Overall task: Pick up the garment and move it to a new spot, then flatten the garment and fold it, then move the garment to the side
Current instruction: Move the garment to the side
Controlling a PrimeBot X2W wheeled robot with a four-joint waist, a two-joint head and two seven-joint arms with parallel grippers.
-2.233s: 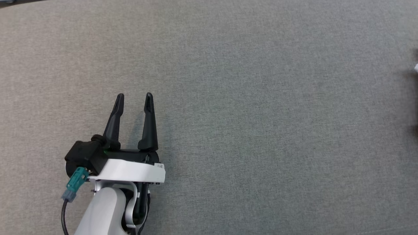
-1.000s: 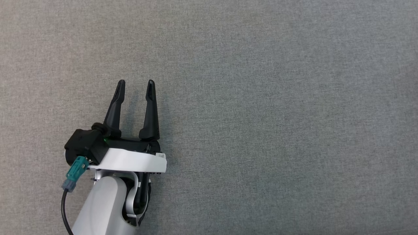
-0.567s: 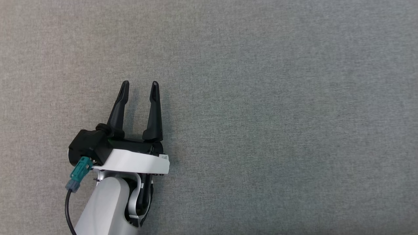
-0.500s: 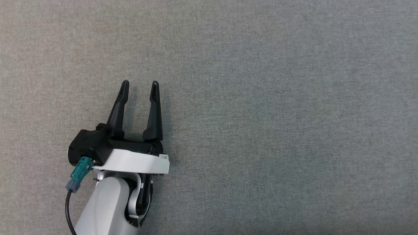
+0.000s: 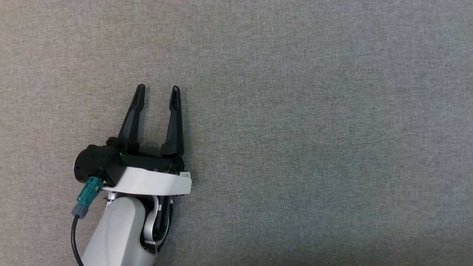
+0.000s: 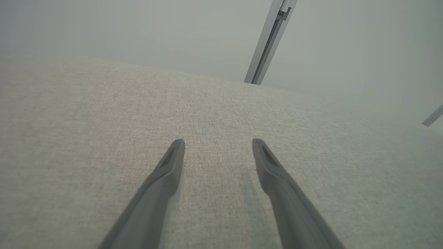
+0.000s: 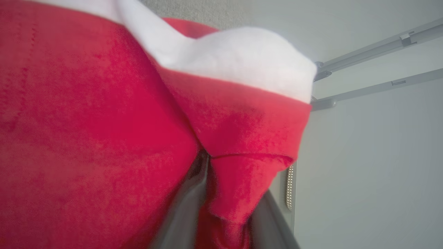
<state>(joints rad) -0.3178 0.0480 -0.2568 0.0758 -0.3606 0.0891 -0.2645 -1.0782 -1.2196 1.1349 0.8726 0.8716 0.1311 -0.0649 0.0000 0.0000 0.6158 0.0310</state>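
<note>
The red garment with white trim [image 7: 86,121] is at the right gripper [image 7: 228,193], whose fingers stand nearly together with a fold of cloth between them, apparently pinched. The left gripper [image 5: 157,88] hovers fully spread and empty over the grey worktop [image 5: 314,129], seemingly well apart from the cloth. The right arm is the nearer one. The garment's long axis is unclear.
</note>
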